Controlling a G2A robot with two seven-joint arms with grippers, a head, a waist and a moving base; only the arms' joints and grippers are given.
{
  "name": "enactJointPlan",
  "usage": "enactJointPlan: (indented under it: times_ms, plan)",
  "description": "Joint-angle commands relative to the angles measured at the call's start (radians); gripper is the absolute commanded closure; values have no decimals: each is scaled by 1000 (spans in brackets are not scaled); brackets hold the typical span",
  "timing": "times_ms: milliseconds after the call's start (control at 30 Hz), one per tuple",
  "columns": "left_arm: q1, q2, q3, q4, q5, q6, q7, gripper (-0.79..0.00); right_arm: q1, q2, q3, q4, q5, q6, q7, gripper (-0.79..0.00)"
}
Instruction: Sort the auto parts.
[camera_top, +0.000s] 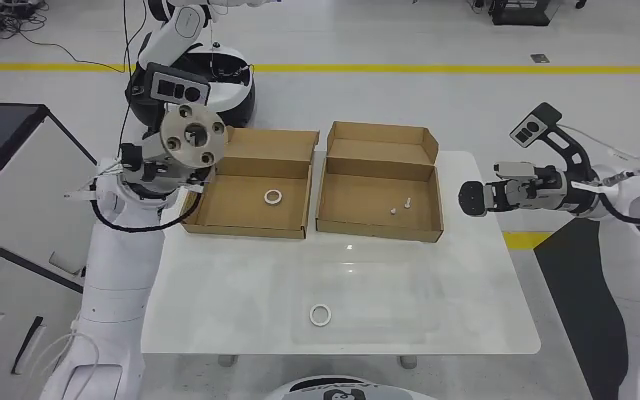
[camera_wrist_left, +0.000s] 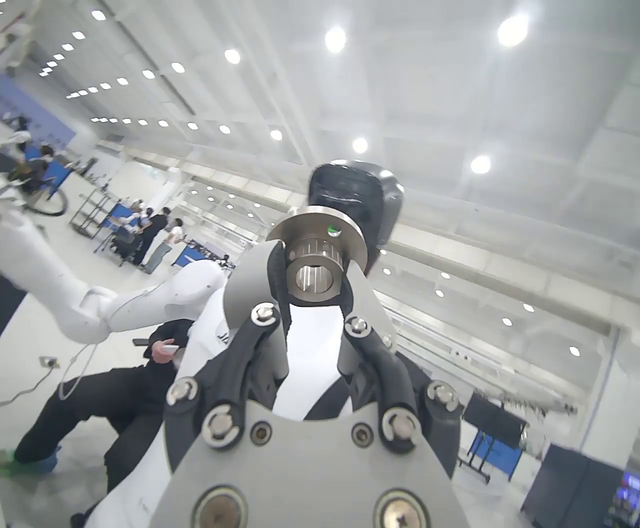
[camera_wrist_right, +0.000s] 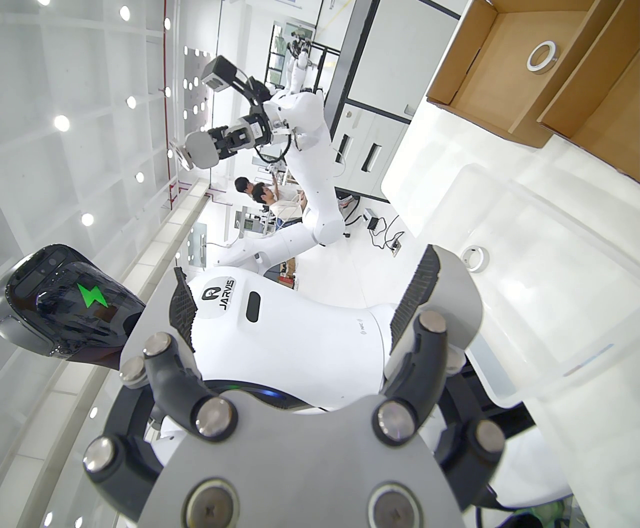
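Steel, by the look of it: the flanged hub (camera_wrist_left: 316, 252) is clenched in your left claw (camera_wrist_left: 311, 266), which sits high above the table (camera_top: 455, 300) with the flange facing up. The pads (camera_wrist_left: 276, 280) bite on the narrow toothed neck, and the broad flange sits just past the fingertips. Expect the hub to be heavy for its size, rigid and smooth. Metal can creep on rubber, so the neck under the flange is the sensible hold, since the flange blocks it from sliding back through. Avoid pinching the thin flange edge, where it would likely pivot.

Just below and beside this claw is a cardboard box (camera_top: 240, 208) holding a white ring (camera_top: 271, 196). The second box (camera_top: 365, 200), farther from the claw, holds small pale pieces, possibly bolts, too small to tell. Your right claw (camera_wrist_right: 310, 295) is released and empty, out past the table edge opposite the left one. A second ring (camera_top: 320, 316) lies in a clear plastic tray on the table well apart from both claws, probably light and easily nipped across its rim
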Motion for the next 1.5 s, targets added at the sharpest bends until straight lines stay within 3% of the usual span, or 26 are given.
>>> enactJointPlan:
  times_ms: [0, 400, 633, 933, 1233, 1467]
  plan:
    - [-7, 4, 4, 15, 70, 47, 13, 0, 0, 0, 0, 0, 0, 0, 0, -785]
    - [22, 41, -25, 48, 344, 198, -35, 0, 0, 0, 0, 0, 0, 0, 0, -785]
    - [-86, 52, -46, 124, 392, 198, -34, 0, 0, 0, 0, 0, 0, 0, 0, -785]
    - [-234, 89, 13, 262, 753, 260, -163, 0, 0, 0, 0, 0, 0, 0, 0, -785]
    - [-234, 133, 58, 311, 959, 287, -179, 0, 0, 0, 0, 0, 0, 0, 0, -785]
    - [-234, 185, 118, 332, 1116, 266, -179, 0, 0, 0, 0, 0, 0, 0, 0, -785]
